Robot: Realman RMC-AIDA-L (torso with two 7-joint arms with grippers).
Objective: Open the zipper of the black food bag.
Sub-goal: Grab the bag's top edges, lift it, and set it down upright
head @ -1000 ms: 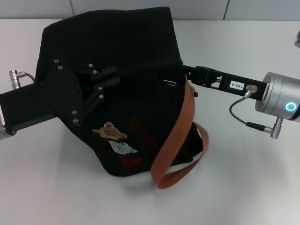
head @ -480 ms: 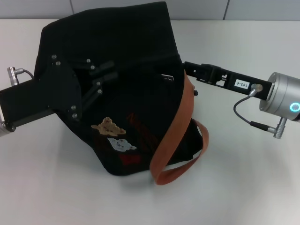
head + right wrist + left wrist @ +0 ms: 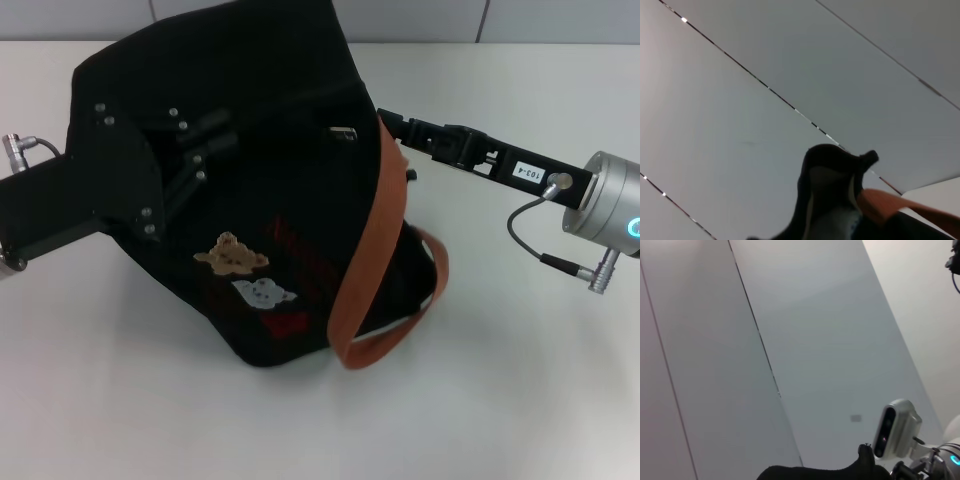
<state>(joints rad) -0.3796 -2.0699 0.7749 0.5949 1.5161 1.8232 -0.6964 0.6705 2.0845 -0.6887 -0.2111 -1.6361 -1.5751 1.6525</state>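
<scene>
The black food bag (image 3: 280, 70) lies tilted on the white table (image 3: 520, 400), its bear patches (image 3: 232, 255) and red lettering facing up. An orange-brown strap (image 3: 370, 250) runs down its right side and loops at the lower edge. The zipper's silver pull tab (image 3: 342, 131) lies on the upper face. My left gripper (image 3: 212, 135) reaches in from the left, its fingers shut on a fold of the bag. My right gripper (image 3: 385, 122) comes from the right and pinches the bag's edge by the strap's root, a little right of the pull tab. Black bag fabric (image 3: 827, 200) and the strap (image 3: 890, 205) fill the right wrist view's lower part.
Grey wall panels stand behind the table. The left wrist view shows mostly wall, a strip of black fabric (image 3: 815, 472) and the right wrist camera (image 3: 897, 432). Bare tabletop lies in front of the bag and to both sides.
Both grippers have moved toward the far side with the bag. Its top edge and the pull tab shifted up and left, and the bag tilted further.
</scene>
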